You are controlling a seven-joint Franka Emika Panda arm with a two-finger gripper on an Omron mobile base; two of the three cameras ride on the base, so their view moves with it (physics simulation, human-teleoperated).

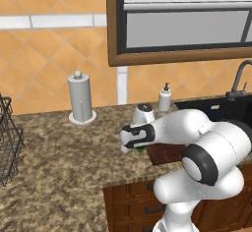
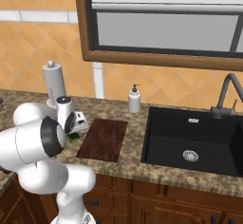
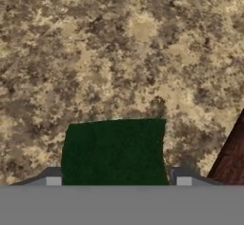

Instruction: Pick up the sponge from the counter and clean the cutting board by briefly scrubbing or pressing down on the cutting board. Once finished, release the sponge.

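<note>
In the hand view the pincer (image 3: 116, 181) stands spread at the bottom edge, one fingertip (image 3: 53, 180) on each side of the sponge (image 3: 114, 151), nothing gripped yet. The sponge lies flat on the tabletop (image 3: 119, 52) in the lower middle of that frame, its dark green face up; its long axis looks to run toward the frame's bottom, though the lower end is cut off. If the fingers shut too high they could skid it sideways. The cutting board (image 2: 103, 139) lies just right, long axis toward the wall; a careless drag might nudge it
</note>
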